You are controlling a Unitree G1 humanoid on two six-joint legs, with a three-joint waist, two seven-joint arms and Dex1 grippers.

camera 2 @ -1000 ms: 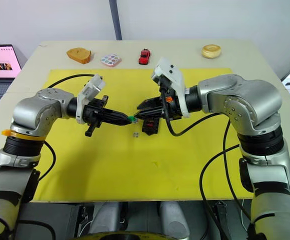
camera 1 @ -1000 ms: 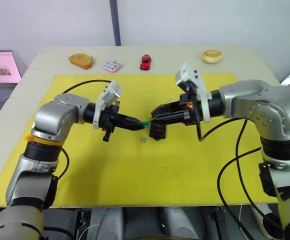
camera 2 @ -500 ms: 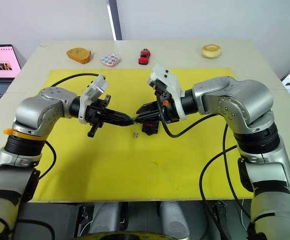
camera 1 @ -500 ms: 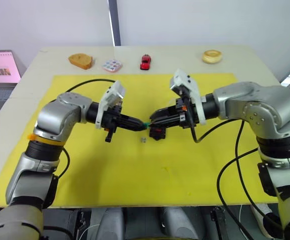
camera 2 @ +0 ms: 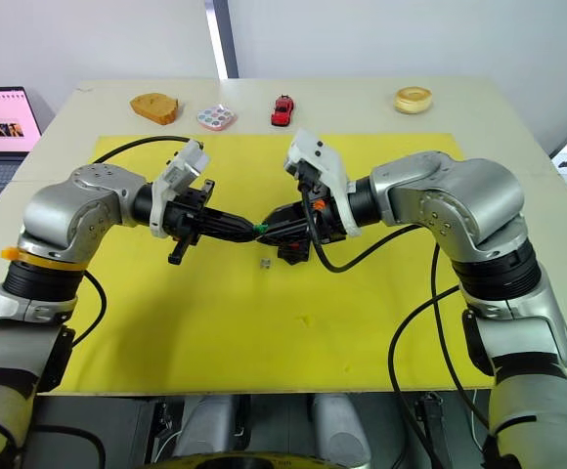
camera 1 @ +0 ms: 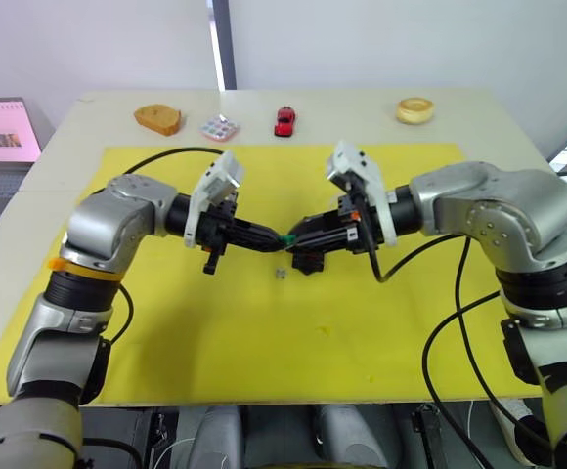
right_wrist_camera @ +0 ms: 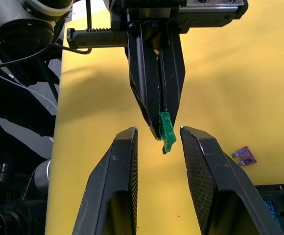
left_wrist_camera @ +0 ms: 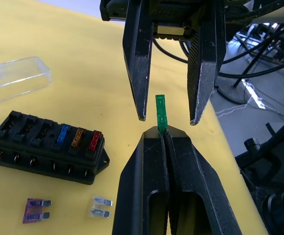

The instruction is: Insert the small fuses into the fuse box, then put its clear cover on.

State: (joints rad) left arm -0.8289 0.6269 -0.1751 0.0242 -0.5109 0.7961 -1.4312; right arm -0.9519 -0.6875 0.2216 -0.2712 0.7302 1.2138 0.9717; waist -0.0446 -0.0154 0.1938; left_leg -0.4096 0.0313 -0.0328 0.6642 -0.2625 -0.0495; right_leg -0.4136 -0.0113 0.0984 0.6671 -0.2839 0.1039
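Above the yellow mat [camera 1: 264, 332], a green fuse [left_wrist_camera: 160, 113] is pinched by the left gripper [left_wrist_camera: 164, 136]; the spread right gripper [right_wrist_camera: 157, 131] must be closed on it for a handover.

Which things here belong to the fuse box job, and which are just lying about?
Part of the job:
- small green blade fuse, pinched by the left gripper, between the open right gripper
- black rectangular fuse box
- clear plastic cover
- loose purple fuse and clear grey fuse

Lying about:
- red toy car
- multicoloured square tile
- brown bread-like piece
- tan ring
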